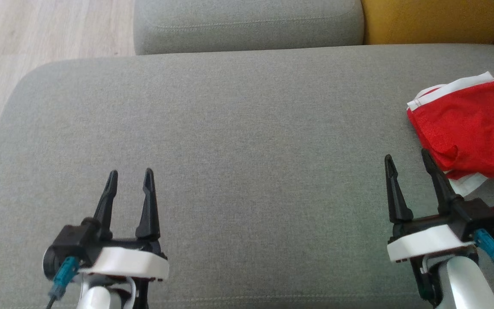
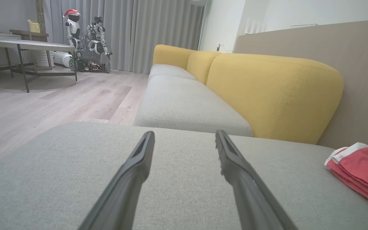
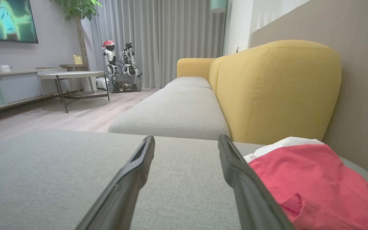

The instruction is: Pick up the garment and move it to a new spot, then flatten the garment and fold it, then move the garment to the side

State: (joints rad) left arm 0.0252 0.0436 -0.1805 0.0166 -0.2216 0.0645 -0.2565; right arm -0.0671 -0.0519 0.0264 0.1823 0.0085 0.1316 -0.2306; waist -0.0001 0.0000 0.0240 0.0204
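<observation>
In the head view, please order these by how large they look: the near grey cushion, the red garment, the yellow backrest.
1. The near grey cushion: by far the largest.
2. The red garment and the yellow backrest: about alike. The picture's edge cuts both, so I do not rank them.

Left gripper (image 1: 131, 171) and right gripper (image 1: 406, 153) point forward, fingers (image 1: 148, 201) spread wide apart.

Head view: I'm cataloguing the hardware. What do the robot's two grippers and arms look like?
The left gripper and right gripper match: two long, tapering black fingers on a black base, a white housing, a teal connector with dark cable, and a pale forearm.
</observation>
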